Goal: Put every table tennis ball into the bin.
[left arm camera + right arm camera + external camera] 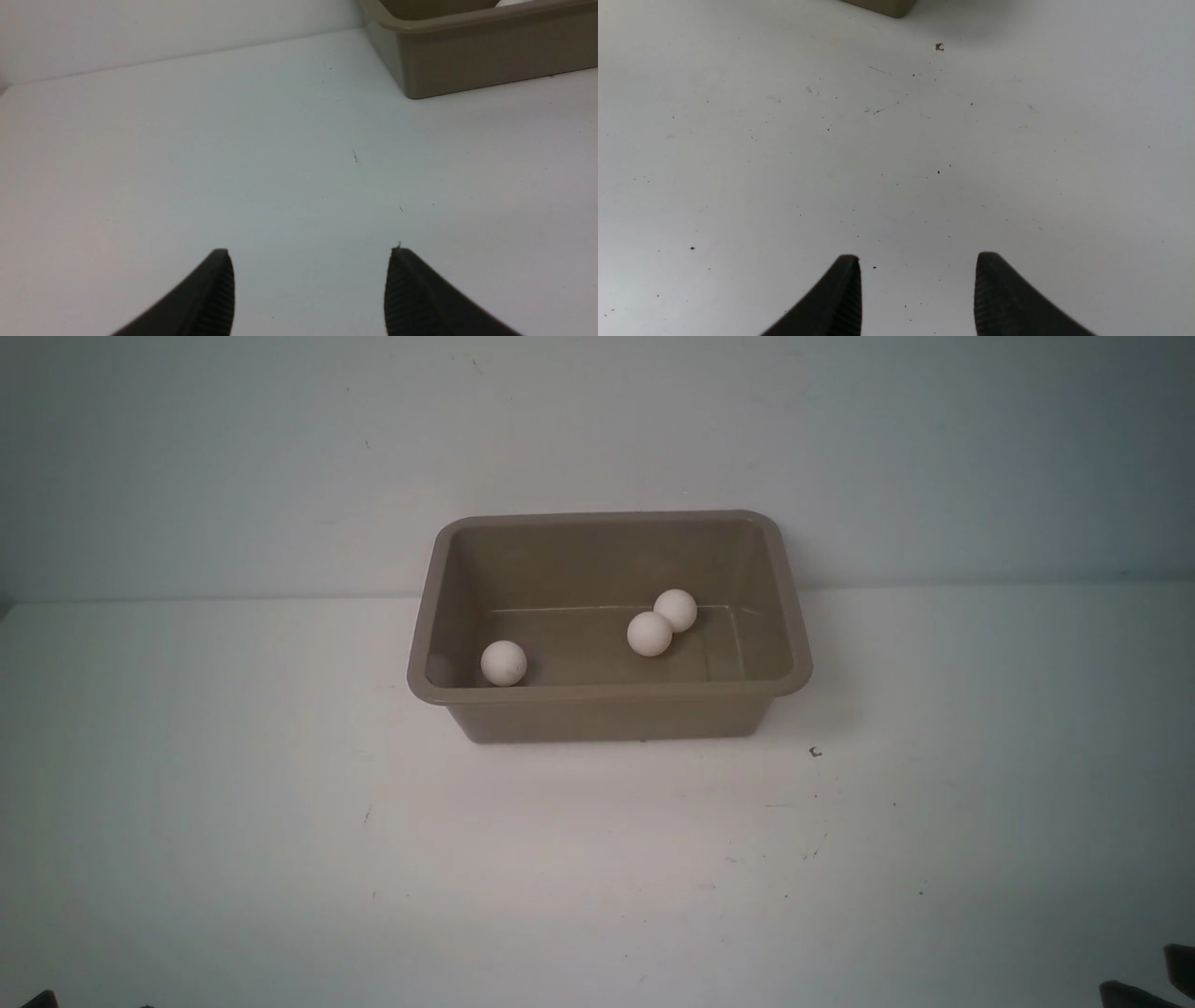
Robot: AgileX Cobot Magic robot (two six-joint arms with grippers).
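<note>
The rectangular taupe plastic bin [609, 686] stands on the white worktop [280, 821], near its far edge. Three small white table tennis balls lie inside: one [504, 663] at the left, and two touching each other, [650, 634] and [675, 610]. A fourth ball shows in no view; possibly it is hidden. The left tool [310, 280] and the right tool [917, 284] both hang spread and empty above the bare worktop.

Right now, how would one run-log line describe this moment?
bin: holds three table tennis balls | left gripper: open, empty | right gripper: open, empty
</note>
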